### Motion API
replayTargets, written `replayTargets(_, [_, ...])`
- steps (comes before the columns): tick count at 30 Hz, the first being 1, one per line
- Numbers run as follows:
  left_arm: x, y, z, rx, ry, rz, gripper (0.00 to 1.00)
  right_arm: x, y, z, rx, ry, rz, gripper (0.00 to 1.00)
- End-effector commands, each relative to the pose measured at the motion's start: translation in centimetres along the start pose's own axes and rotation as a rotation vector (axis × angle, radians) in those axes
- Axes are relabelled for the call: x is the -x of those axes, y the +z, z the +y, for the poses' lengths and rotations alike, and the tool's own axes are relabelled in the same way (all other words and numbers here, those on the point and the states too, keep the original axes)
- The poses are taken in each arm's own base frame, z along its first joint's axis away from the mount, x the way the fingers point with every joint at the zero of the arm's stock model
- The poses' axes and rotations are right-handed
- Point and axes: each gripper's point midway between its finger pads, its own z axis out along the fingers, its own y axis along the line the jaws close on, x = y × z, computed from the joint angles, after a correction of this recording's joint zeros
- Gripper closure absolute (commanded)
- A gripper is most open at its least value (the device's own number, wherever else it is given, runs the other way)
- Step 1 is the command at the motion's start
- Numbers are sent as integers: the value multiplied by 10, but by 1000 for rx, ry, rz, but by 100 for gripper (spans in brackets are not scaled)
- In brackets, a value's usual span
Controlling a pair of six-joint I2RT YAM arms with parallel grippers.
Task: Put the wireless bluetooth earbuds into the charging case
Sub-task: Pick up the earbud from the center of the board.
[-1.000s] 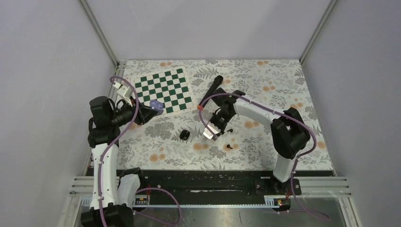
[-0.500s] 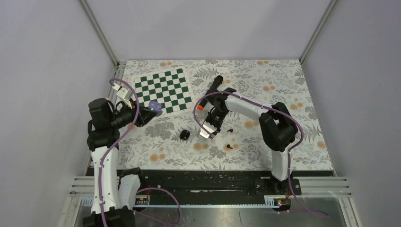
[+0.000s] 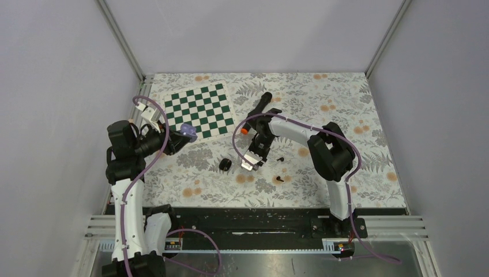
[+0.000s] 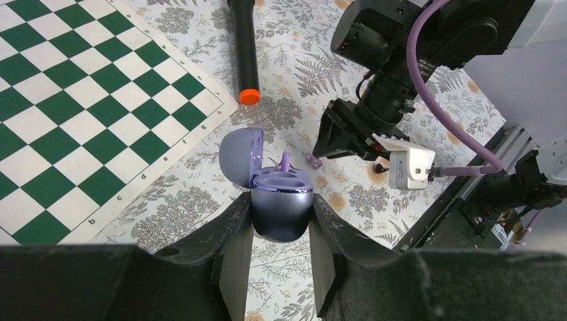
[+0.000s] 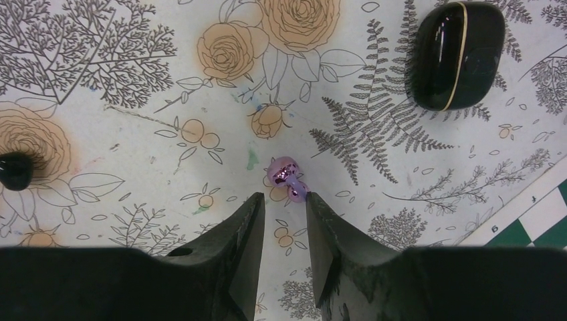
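Floral table (image 3: 346,115): left pincer (image 4: 281,202) grips case (image 4: 271,184); right pincer (image 5: 284,200) part-open, empty.

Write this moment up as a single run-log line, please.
left gripper: shut on open pale purple charging case | right gripper: open over loose pale purple stemmed earbud | earbud: not yet grasped

The pale purple charging case (image 4: 281,212) sits clamped in the left gripper (image 4: 281,200), held off the table with its lid flipped back. One seated purple earbud (image 4: 286,166) stands in it, stem up. The loose purple earbud (image 5: 287,177) lies on its side on the floral cloth (image 5: 134,127). Near it the glossy black case (image 5: 458,53) lies shut. Beyond, two black earbuds (image 3: 280,158) lie loose, near each other.
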Motion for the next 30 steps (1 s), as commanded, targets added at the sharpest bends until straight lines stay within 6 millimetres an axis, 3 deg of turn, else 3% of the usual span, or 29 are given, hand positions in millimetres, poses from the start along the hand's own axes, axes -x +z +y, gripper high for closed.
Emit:
replayTargets(1, [18,-5,-3,13,70,-39,100,4,-2,-24,3,-366,13,64])
replayTargets(10, [19,-5,-1,16,65,-39,100,6,5,-23,18,-394,5,65])
replayTargets(21, [18,-5,0,18,54,-39,100,7,5,-24,13,-393,0,74])
replayTargets(30, [17,-4,1,10,52,-36,100,10,-2,-33,-23,-315,-5,87])
